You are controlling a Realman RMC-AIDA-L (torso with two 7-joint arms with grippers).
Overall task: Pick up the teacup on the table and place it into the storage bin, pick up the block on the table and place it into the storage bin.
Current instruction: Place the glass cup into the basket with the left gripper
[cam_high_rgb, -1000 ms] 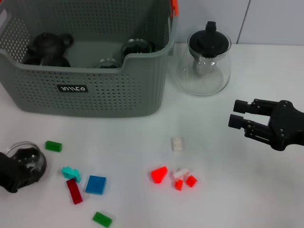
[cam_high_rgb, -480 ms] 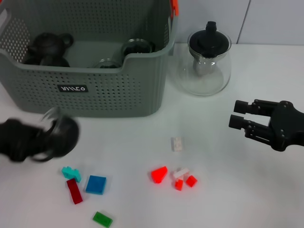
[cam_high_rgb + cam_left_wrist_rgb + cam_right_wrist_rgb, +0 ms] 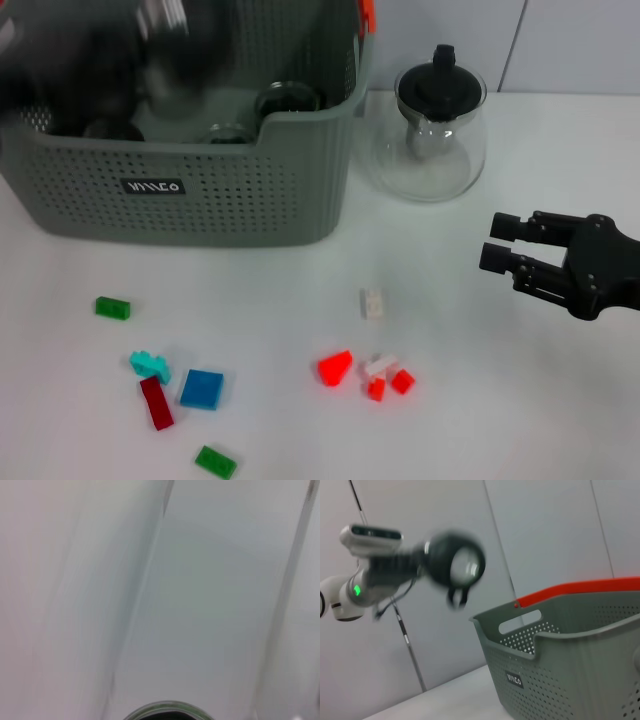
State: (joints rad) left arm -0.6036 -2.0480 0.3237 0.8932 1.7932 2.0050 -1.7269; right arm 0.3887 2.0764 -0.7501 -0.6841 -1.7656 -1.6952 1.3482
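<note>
The grey-green storage bin (image 3: 250, 200) stands at the back left of the table; the right wrist view shows it as well (image 3: 580, 655). My left gripper (image 3: 150, 45) is a dark blur in the air over the bin's left half, shut on the clear glass teacup (image 3: 165, 18). From the right wrist view, the left gripper (image 3: 451, 567) holds the teacup (image 3: 466, 565) high beside the bin. The teacup's rim (image 3: 165, 711) fills the left wrist view's edge. Several blocks lie in front, among them a blue block (image 3: 201, 389) and a red one (image 3: 335, 368). My right gripper (image 3: 498, 242) hovers open at the right.
A glass teapot (image 3: 430, 130) with a black lid stands right of the bin. Glass cups (image 3: 288, 100) lie inside the bin. More blocks: green (image 3: 112, 308), teal (image 3: 149, 365), dark red (image 3: 156, 403), green (image 3: 215, 461), white (image 3: 372, 303), a red-white cluster (image 3: 388, 378).
My left gripper has lifted the teacup from the table's left front and swung it up and back over the bin. The right arm has not moved.
</note>
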